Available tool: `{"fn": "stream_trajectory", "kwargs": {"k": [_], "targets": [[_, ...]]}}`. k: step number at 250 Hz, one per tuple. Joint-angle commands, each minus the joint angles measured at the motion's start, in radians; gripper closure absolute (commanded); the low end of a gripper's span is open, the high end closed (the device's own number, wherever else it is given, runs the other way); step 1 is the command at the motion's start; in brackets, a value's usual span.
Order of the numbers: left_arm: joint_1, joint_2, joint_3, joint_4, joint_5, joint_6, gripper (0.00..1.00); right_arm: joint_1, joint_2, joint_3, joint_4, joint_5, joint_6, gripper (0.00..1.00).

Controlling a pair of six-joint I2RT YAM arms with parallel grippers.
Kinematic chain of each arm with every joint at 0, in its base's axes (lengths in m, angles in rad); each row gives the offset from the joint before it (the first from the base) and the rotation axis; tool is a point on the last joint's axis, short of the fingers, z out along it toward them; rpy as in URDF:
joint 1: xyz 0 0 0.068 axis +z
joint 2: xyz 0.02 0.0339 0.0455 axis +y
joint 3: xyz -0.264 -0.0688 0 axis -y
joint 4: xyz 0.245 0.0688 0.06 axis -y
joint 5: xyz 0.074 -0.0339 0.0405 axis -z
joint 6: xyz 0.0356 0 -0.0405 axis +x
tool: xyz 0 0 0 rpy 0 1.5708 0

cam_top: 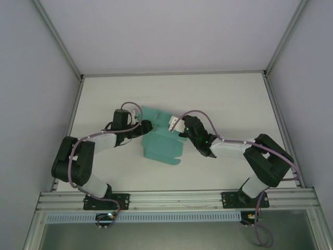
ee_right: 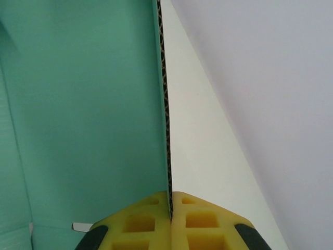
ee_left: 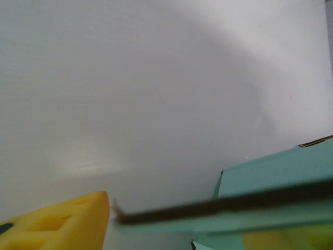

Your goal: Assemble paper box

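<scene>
R gripper (ee_right: 170, 202) pinches paper box (cam_top: 162, 146) wall; L gripper (cam_top: 147, 126) spread round flap; long axis near-far.

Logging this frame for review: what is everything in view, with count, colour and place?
paper box: one, teal-green, part-folded, mid-table between the two grippers.
table: one, white, under everything.
enclosure walls: three, pale grey, at the back and both sides.
frame rail: one, silver, near edge, carrying both arm bases.
left arm: one, black and white, left side; left gripper open, yellow fingers either side of a card flap.
right arm: one, black and white, right side; right gripper shut on a card edge, yellow pads.
</scene>
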Motion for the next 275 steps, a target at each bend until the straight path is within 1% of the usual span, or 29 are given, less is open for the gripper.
{"fn": "stream_trajectory", "kwargs": {"k": [1, 26, 35, 68, 113, 132, 145, 166, 190, 195, 202, 207, 221, 257, 275], "targets": [[-0.019, 0.018, 0.001, 0.123, 0.078, -0.009, 0.43, 0.007, -0.045, -0.009, 0.011, -0.08, 0.048, 1.0], [-0.021, 0.022, -0.017, 0.183, 0.088, -0.029, 0.55, 0.007, -0.058, -0.011, -0.001, -0.109, 0.059, 1.0], [-0.021, 0.023, -0.021, 0.197, 0.092, -0.037, 0.58, 0.007, -0.062, -0.012, -0.005, -0.121, 0.064, 1.0], [-0.022, 0.02, -0.032, 0.205, 0.085, -0.04, 0.74, 0.007, -0.069, -0.008, -0.013, -0.118, 0.068, 1.0], [-0.021, -0.004, -0.048, 0.192, 0.06, -0.03, 0.89, 0.006, -0.069, -0.004, -0.021, -0.103, 0.073, 1.0], [-0.021, -0.021, -0.053, 0.183, 0.053, -0.024, 0.91, 0.006, -0.073, -0.005, -0.018, -0.097, 0.08, 1.0], [-0.021, -0.034, -0.057, 0.177, 0.049, -0.017, 0.97, 0.006, -0.077, -0.008, -0.02, -0.098, 0.086, 1.0], [-0.024, -0.056, -0.066, 0.173, 0.045, -0.008, 1.0, 0.006, -0.082, -0.009, -0.02, -0.105, 0.096, 1.0], [-0.025, -0.076, -0.071, 0.17, 0.049, 0.006, 0.99, 0.005, -0.087, -0.011, -0.023, -0.115, 0.105, 1.0], [-0.025, -0.077, -0.07, 0.17, 0.052, 0.008, 0.95, 0.005, -0.088, -0.011, -0.023, -0.116, 0.106, 1.0], [-0.026, -0.077, -0.069, 0.169, 0.064, 0.013, 0.84, 0.006, -0.089, -0.011, -0.023, -0.119, 0.108, 1.0], [-0.027, -0.076, -0.069, 0.166, 0.069, 0.014, 0.79, 0.005, -0.09, -0.012, -0.022, -0.123, 0.11, 1.0], [-0.027, -0.071, -0.065, 0.159, 0.075, 0.012, 0.72, 0.005, -0.099, -0.017, -0.016, -0.133, 0.118, 1.0], [-0.026, -0.053, -0.088, 0.224, 0.109, -0.017, 0.64, 0.001, -0.128, -0.024, -0.02, -0.162, 0.134, 1.0], [-0.022, -0.05, -0.109, 0.274, 0.124, -0.039, 0.63, -0.007, -0.15, -0.031, -0.023, -0.185, 0.149, 1.0]]}}
